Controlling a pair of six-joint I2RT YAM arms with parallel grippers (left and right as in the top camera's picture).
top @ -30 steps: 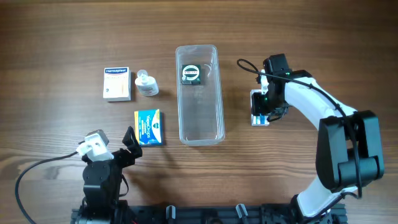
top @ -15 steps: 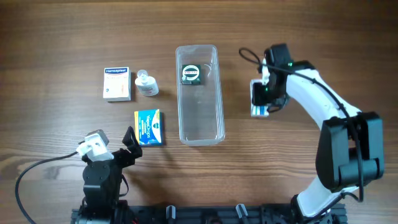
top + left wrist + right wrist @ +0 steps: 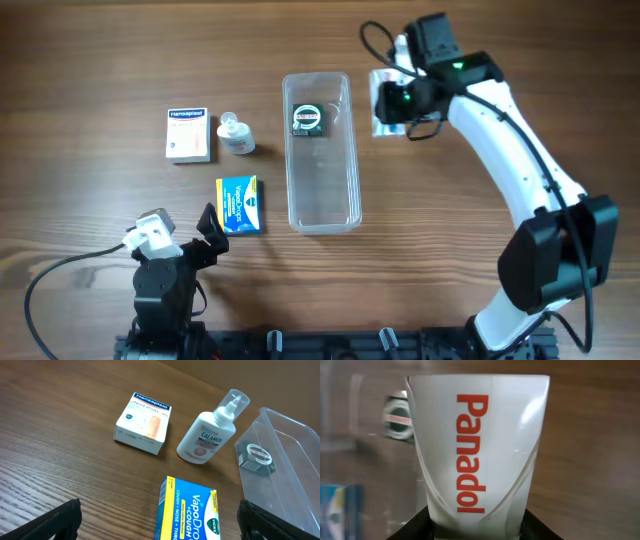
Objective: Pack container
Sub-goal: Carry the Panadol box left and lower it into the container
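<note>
The clear plastic container (image 3: 321,190) lies lengthwise in the middle of the table and holds a small dark box at its far end; both also show in the left wrist view, the container (image 3: 285,460) and the item (image 3: 256,455). My right gripper (image 3: 392,102) is shut on a white Panadol box (image 3: 480,445) and holds it above the table just right of the container's far end. My left gripper (image 3: 160,522) is open and empty, near the front edge, beside the blue VapoDrops box (image 3: 190,512).
Left of the container lie a white Hansaplast box (image 3: 187,134), a Calamol bottle (image 3: 236,134) and the blue VapoDrops box (image 3: 238,204). The right arm (image 3: 520,160) reaches across the table's right side.
My right gripper has lifted the Panadol box from the table right of the container and carried it back and left, towards the container's far end. The left arm has not moved.
</note>
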